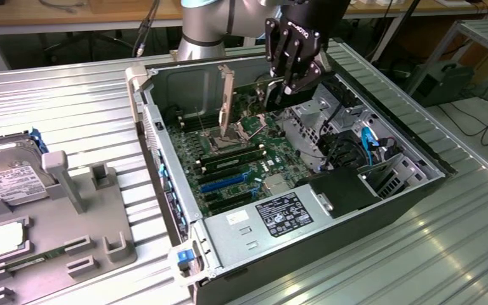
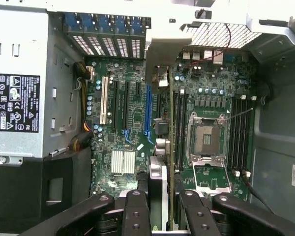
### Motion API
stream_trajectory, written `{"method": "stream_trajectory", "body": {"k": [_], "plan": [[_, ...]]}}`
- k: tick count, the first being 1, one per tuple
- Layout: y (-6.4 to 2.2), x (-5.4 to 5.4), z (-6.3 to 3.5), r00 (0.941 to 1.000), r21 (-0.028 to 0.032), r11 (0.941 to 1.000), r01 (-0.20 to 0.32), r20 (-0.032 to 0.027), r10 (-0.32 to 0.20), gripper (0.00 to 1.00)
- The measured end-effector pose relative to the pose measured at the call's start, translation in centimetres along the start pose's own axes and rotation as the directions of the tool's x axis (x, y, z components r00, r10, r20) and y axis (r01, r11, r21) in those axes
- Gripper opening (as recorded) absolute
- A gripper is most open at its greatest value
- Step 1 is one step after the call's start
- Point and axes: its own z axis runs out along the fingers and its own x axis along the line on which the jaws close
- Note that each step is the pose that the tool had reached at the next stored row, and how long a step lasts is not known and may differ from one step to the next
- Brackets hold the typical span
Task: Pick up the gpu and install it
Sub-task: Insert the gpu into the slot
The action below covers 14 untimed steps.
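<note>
While the tool (image 1: 283, 94) hangs in the upper centre of the exterior view, over the open computer case (image 1: 312, 254), its fingers (image 2: 136, 209) are drawn partway in and clamped on the gpu (image 1: 253, 95). So the card is neither on the bench (image 1: 74, 95) nor seated. It is in the grip, above the motherboard (image 1: 253, 159).

The card stands on edge. Its long axis runs from the tool toward the exterior view's left, and it ends in the silver bracket (image 1: 224, 95), which stands upright near the rear wall of the case. The tool grips the end opposite the bracket, so most of the card's length reaches away from the fingers.

In the wrist view the gpu (image 2: 157, 179) appears edge-on, as a thin line between the two finger pads. That line runs out over the board toward the vented rear panel. The long blue slot (image 2: 148, 110) lies parallel to the card's line and just beside it, on the side toward the power supply (image 2: 14, 103). The empty processor socket (image 2: 206, 137) lies on the other side.

By my reading the card is lined up in direction with the slot but is not over it (how far it hangs above the board cannot be told). I judge its lower edge to be clear of the slot.
</note>
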Motion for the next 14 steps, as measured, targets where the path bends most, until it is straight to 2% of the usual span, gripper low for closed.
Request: {"method": "stream_trajectory", "body": {"k": [8, 13, 14], "plan": [[-0.06, 0.2, 1.43, 1.0, 0.0001, 1.0, -0.007, -0.0012, 0.007, 0.29], [-0.03, 0.1, 2.13, 1.0, -0.0019, 1.0, -0.007, -0.0014, 0.007, 0.29], [0.01, 0.1, 2.27, 1.0, -0.0033, 1.0, -0.007, -0.0029, 0.007, 0.29]]}}
